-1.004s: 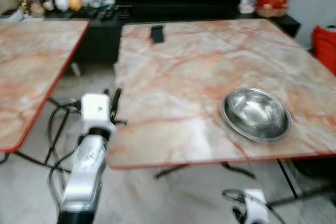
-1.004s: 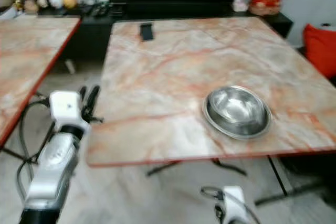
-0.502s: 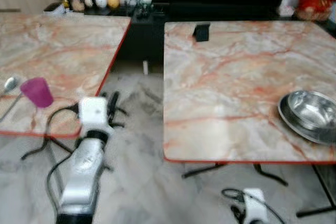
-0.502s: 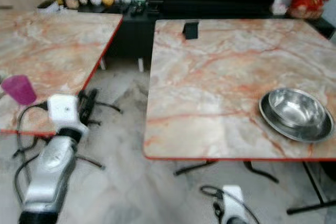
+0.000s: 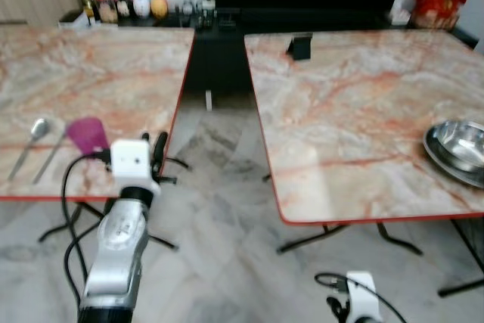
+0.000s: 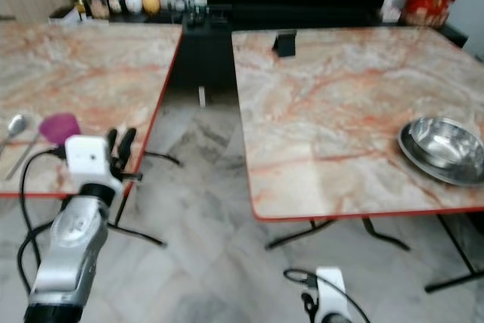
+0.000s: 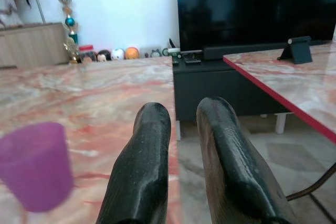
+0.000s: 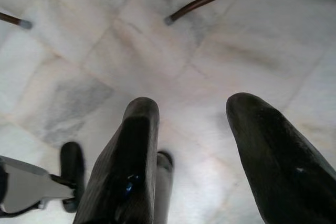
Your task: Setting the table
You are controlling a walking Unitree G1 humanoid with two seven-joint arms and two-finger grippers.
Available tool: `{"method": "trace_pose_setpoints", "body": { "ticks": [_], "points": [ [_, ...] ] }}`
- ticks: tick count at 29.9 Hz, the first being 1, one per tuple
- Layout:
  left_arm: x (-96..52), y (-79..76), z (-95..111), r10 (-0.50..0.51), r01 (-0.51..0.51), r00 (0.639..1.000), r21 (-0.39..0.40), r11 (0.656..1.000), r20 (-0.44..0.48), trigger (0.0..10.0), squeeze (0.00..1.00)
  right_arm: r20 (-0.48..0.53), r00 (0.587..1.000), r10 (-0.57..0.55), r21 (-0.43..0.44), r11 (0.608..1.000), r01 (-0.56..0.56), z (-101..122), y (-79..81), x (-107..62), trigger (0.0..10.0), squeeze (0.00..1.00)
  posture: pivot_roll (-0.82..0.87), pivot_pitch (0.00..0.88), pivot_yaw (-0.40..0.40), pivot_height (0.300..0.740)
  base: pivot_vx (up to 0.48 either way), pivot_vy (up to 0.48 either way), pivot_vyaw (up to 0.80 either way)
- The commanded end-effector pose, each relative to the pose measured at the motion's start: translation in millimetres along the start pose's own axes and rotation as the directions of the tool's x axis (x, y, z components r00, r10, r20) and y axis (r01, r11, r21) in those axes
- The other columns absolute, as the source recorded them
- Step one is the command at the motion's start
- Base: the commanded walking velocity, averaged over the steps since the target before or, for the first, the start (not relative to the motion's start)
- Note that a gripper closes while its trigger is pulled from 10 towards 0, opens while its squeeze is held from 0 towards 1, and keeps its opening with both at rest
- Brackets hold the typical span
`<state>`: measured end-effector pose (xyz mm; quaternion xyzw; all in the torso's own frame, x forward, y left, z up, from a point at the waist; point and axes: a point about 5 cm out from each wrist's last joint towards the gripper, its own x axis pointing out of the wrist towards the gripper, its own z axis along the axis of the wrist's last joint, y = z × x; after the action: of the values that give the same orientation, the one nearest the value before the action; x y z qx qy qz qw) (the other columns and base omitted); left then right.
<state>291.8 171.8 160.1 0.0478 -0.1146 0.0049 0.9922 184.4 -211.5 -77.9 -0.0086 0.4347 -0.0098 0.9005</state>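
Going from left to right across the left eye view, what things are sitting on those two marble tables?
spoon → purple cup → small black stand at the far edge of the right table → steel bowl

Open floor gap (image 5: 219, 156) between left table (image 5: 113, 73), right table (image 5: 355, 111).
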Motion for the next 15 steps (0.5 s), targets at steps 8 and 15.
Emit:
{"method": "trace_pose_setpoints", "body": {
  "ticks": [8,15],
  "points": [
    [2.3,-10.2,4.4,-0.045,0.045,0.999,-0.007,0.999,0.025,10.0,0.00,-0.012,1.000,-0.011,-0.005,1.000,0.011,-3.5,-5.9,-1.7,10.0,0.00,-0.01,0.000,-0.003,0.707,0.000,0.351,0.00],
    [2.4,-12.0,5.7,-0.051,0.051,0.998,-0.006,0.999,0.032,10.0,0.00,-0.013,1.000,-0.010,-0.005,1.000,0.010,-3.4,-6.1,-1.7,10.0,0.00,-0.01,0.000,-0.008,0.707,0.000,0.354,0.00]
  ]
}}
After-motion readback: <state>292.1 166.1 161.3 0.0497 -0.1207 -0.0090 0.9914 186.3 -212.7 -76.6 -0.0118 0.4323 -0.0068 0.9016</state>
